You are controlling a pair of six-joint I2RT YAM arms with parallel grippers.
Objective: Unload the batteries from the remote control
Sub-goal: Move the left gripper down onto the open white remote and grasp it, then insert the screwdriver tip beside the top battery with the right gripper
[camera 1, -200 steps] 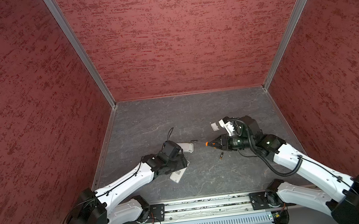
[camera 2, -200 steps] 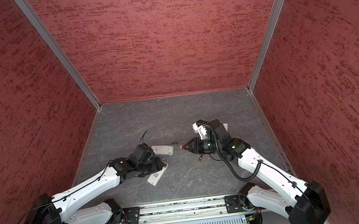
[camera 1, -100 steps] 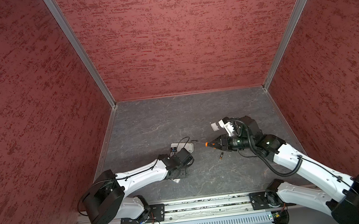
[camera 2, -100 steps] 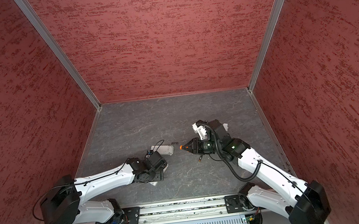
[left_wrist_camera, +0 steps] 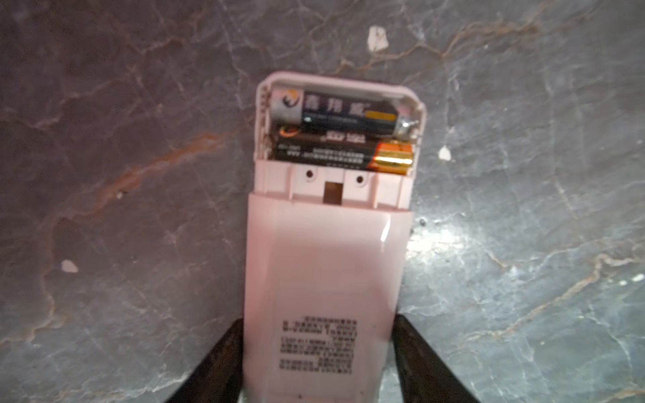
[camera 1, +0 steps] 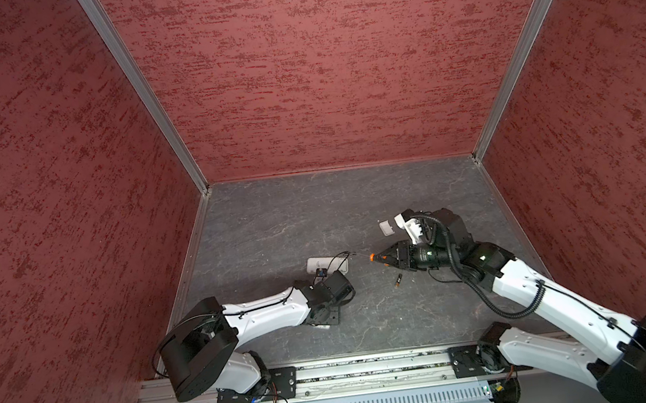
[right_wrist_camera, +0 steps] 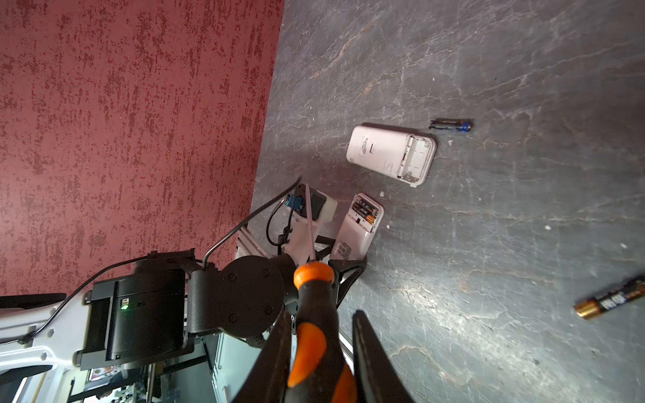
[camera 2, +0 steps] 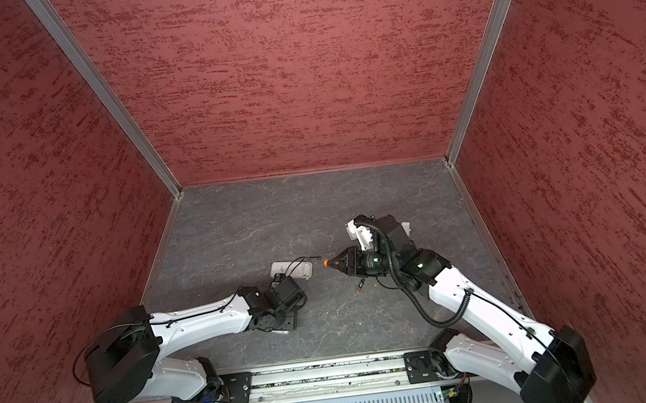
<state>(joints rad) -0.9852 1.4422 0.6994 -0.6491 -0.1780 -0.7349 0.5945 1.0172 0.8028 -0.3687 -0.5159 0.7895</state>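
A white remote control (left_wrist_camera: 324,265) lies back-up with its compartment open. Two batteries (left_wrist_camera: 338,111) (left_wrist_camera: 342,151) sit inside it, side by side. My left gripper (left_wrist_camera: 318,319) is closing on its lower body, a finger against each long side; in a top view this gripper (camera 1: 325,321) hides nearly all of it. My right gripper (right_wrist_camera: 324,324) is shut on the orange-and-black screwdriver (right_wrist_camera: 314,303), whose shaft points toward the left arm. One loose battery (camera 1: 398,281) lies on the floor below the right gripper (camera 1: 382,256).
A second white remote (right_wrist_camera: 391,153) with an empty compartment lies beyond the left gripper, a dark battery (right_wrist_camera: 450,125) just past it. A small white cover (camera 1: 386,228) lies by the right wrist. Red walls enclose the grey floor (camera 1: 294,222); a metal rail (camera 1: 375,365) runs along the front.
The left arm swung in and dropped low over the remote near the front, and its jaws narrowed onto the remote's sides. The right arm and screwdriver stayed still.
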